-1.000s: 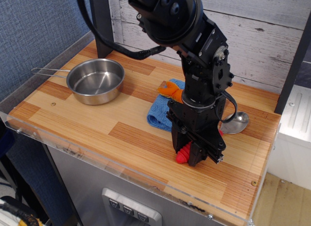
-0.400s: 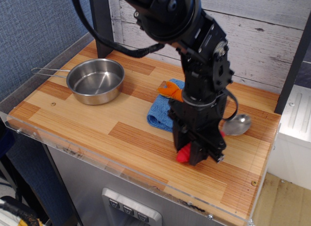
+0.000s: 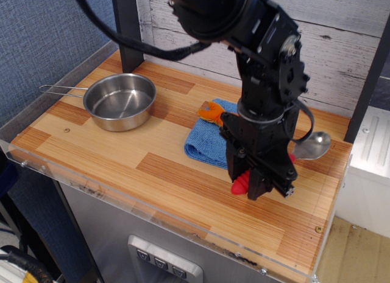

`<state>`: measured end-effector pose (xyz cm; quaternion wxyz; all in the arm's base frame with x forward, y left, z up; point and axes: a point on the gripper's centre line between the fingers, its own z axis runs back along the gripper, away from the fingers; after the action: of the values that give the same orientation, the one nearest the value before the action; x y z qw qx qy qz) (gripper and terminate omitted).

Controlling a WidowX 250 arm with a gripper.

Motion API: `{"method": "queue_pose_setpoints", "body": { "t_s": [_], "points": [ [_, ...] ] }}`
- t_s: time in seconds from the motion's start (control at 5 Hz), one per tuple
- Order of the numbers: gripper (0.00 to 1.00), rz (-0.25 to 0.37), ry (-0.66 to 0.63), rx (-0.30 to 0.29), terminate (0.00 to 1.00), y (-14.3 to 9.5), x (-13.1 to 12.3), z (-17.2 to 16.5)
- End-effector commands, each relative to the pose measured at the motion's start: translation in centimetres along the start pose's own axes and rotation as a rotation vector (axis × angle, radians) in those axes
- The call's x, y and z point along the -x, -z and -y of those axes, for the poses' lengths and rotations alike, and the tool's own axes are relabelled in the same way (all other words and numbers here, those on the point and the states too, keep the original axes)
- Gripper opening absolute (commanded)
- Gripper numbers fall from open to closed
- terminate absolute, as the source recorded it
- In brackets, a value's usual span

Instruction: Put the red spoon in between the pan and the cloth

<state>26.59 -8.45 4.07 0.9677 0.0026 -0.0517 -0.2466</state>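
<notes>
My gripper (image 3: 251, 184) is shut on the red spoon's ribbed handle (image 3: 241, 182) over the right part of the table. The spoon is lifted off the wood, and its silver bowl (image 3: 314, 145) sticks out to the right behind the arm. The blue cloth (image 3: 204, 141) lies just left of the gripper, partly hidden by the arm. The steel pan (image 3: 120, 101) stands at the far left, its wire handle pointing left. Bare wood lies between pan and cloth.
An orange plush toy (image 3: 211, 111) lies on the cloth's far edge. A dark post (image 3: 127, 27) stands behind the pan. The table has a clear acrylic front rim (image 3: 122, 195). A white unit (image 3: 368, 155) stands to the right of the table.
The gripper has risen and shifted a little right with the spoon; the spoon's bowl has lifted off the table.
</notes>
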Motion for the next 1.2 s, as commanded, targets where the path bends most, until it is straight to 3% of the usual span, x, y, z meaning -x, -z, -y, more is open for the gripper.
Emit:
{"method": "queue_pose_setpoints", "body": {
  "t_s": [0.0, 0.2, 0.8, 1.0],
  "points": [
    [0.0, 0.094, -0.199, -0.043, 0.0, -4.9, 1.6, -3.2],
    [0.0, 0.082, -0.392, -0.053, 0.0, -5.5, 2.8, -5.1],
    [0.0, 0.138, -0.765, -0.04, 0.0, -5.3, 4.4, -7.5],
    [0.0, 0.139, -0.876, -0.061, 0.0, -4.9, 5.1, -7.9]
  ]
}}
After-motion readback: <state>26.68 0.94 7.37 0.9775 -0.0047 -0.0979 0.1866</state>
